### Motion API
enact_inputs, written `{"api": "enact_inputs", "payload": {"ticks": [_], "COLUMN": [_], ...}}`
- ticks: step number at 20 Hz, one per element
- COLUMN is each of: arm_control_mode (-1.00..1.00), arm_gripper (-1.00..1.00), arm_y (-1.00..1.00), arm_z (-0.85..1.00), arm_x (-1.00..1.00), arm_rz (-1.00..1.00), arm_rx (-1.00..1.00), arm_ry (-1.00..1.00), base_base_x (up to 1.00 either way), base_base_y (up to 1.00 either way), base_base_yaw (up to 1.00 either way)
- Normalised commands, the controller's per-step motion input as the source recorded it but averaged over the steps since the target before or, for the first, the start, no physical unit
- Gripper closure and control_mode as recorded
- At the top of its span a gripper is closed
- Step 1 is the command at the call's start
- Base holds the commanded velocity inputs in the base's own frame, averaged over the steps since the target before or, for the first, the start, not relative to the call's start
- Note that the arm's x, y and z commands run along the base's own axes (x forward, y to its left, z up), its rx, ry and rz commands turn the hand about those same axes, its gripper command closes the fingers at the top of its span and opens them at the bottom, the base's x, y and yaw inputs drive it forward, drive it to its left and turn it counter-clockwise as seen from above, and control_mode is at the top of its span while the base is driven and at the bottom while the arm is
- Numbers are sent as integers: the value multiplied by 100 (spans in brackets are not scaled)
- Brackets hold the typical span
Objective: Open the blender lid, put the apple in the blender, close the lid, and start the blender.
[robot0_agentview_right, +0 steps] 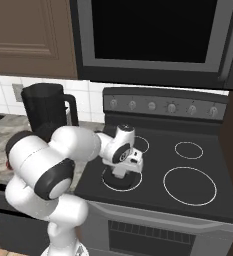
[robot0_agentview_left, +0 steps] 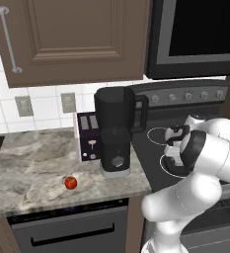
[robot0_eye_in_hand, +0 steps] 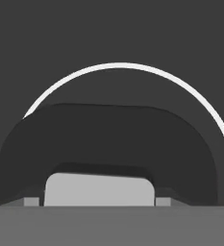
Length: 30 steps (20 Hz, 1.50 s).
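Hand view: small flat dark blender lid (robot0_eye_in_hand: 108,144) with light grey square cap, lying inside a white burner ring (robot0_eye_in_hand: 132,69) on the black stovetop (robot0_eye_in_hand: 108,33).
Gripper (robot0_agentview_right: 122,176): low over that burner, at the lid but not holding it.
Left base view: small red apple (robot0_agentview_left: 71,183) on marbled counter (robot0_agentview_left: 27,163), near the tall black blender (robot0_agentview_left: 115,131).

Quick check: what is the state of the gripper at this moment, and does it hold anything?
Gripper: open, holding nothing, fingers at the blender lid's grey cap, low over a stove burner.
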Motion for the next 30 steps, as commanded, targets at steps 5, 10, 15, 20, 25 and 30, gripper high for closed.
{"api": "enact_inputs", "payload": {"ticks": [5,10,15,20,25,30], "arm_control_mode": [-100,-100,-100,-100,-100,-100], "arm_gripper": [-100,-100,-100,-100,-100,-100], "arm_y": [0,0,9,4,0,13], "arm_z": [-15,-7,0,22,58,70], "arm_x": [16,0,0,-4,-34,-91], "arm_rz": [4,1,0,0,1,2], "arm_rx": [2,0,0,0,0,0], "arm_ry": [2,0,0,0,-11,-17], "base_base_x": [0,0,0,0,0,0], "base_base_y": [0,0,0,0,0,0], "base_base_yaw": [0,0,0,0,0,0]}}
